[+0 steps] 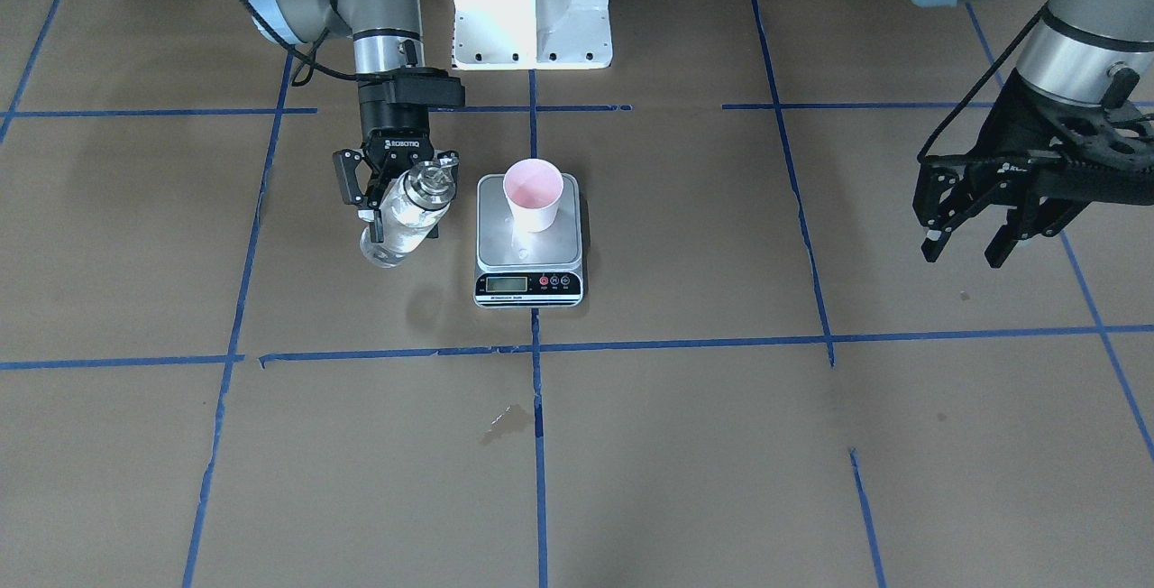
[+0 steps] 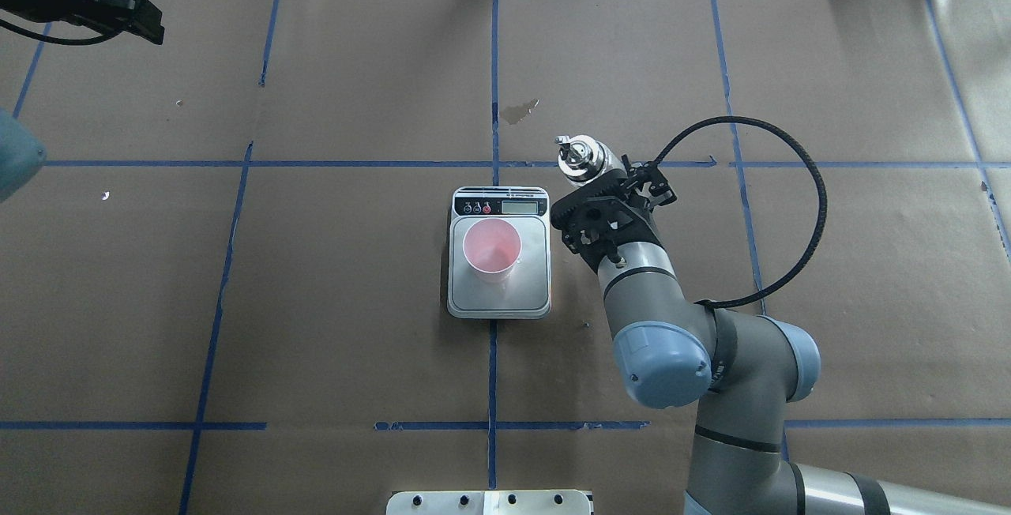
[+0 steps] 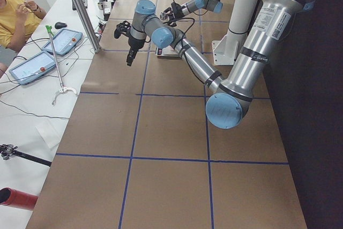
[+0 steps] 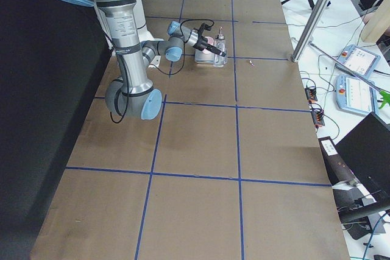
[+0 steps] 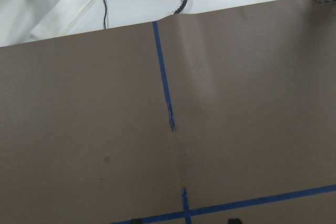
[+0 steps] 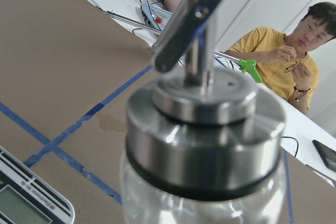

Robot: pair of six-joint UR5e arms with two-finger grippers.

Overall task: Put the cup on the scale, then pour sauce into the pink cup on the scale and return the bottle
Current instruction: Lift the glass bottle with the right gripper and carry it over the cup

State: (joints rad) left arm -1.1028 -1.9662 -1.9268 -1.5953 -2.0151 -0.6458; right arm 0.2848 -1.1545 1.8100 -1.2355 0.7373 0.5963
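The pink cup [image 1: 534,196] stands upright on the silver scale [image 1: 529,254], near the platform's middle. My right gripper [image 1: 403,220] is shut on the clear glass bottle [image 1: 395,241] and holds it tilted above the table, just beside the scale and apart from the cup. From overhead the bottle's silver spout top [image 2: 579,156] sits off the scale's [image 2: 499,298] display corner, with the cup [image 2: 491,249] to its left. The right wrist view shows the bottle's collar [image 6: 205,124] close up. My left gripper [image 1: 963,254] is open and empty, far off to the side.
The white robot base [image 1: 532,11] stands behind the scale. A dried stain [image 1: 507,421] marks the brown paper in front of the scale. Blue tape lines grid the table. A seated operator [image 3: 16,14] and tablets are past the table's far edge.
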